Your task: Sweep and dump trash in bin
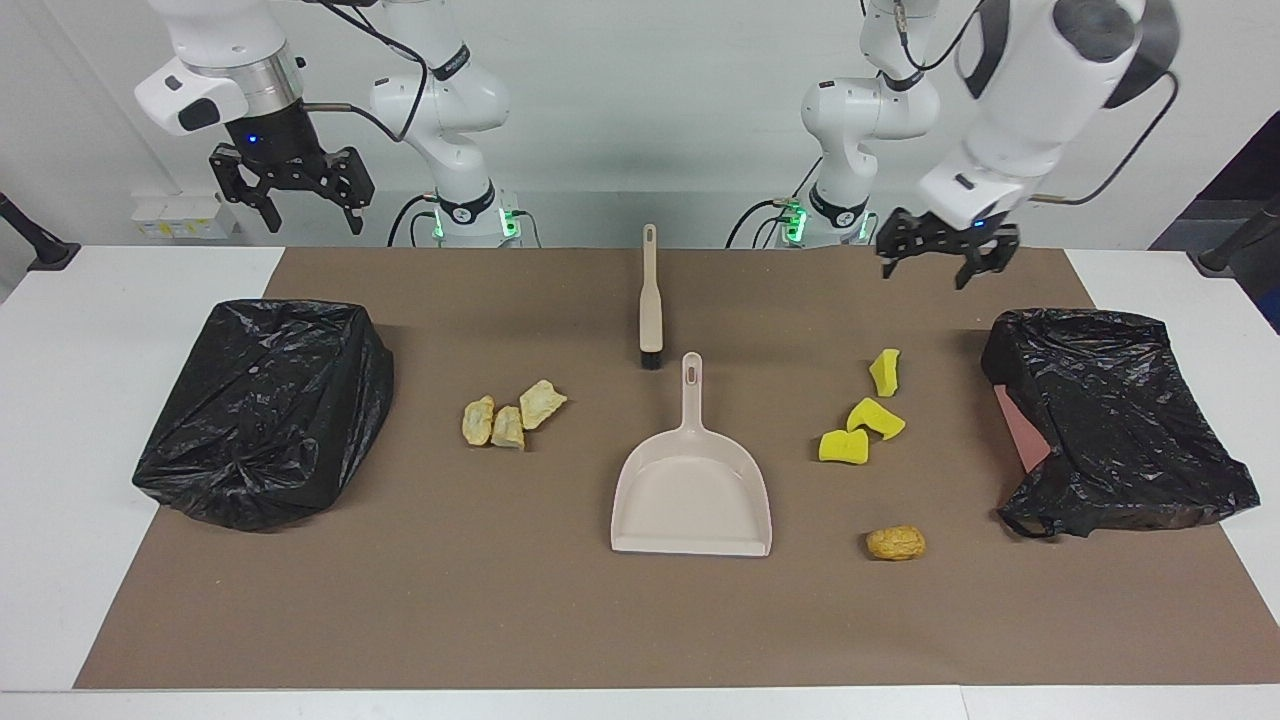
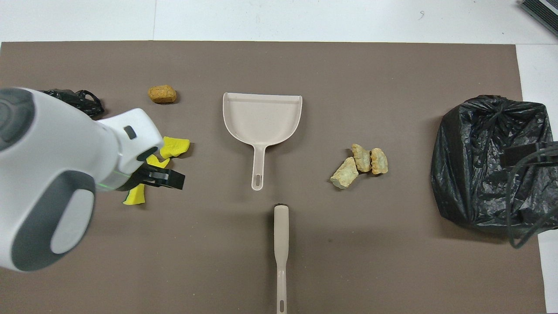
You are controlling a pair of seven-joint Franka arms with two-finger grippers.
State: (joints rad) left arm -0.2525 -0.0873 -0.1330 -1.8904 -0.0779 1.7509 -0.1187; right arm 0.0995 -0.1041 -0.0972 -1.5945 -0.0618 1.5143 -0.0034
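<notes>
The trash lies on the brown mat: yellow sponge bits, a golden-brown lump and three pale chunks. A beige dustpan sits mid-mat, its handle toward the robots. The beige brush lies just nearer to the robots. My left gripper hangs open and empty in the air, over the mat by the sponge bits. High over the bin at the right arm's end, my right gripper waits open and empty.
Two bins lined with black bags stand on the mat: one at the right arm's end, one at the left arm's end, largely covered by my left arm in the overhead view.
</notes>
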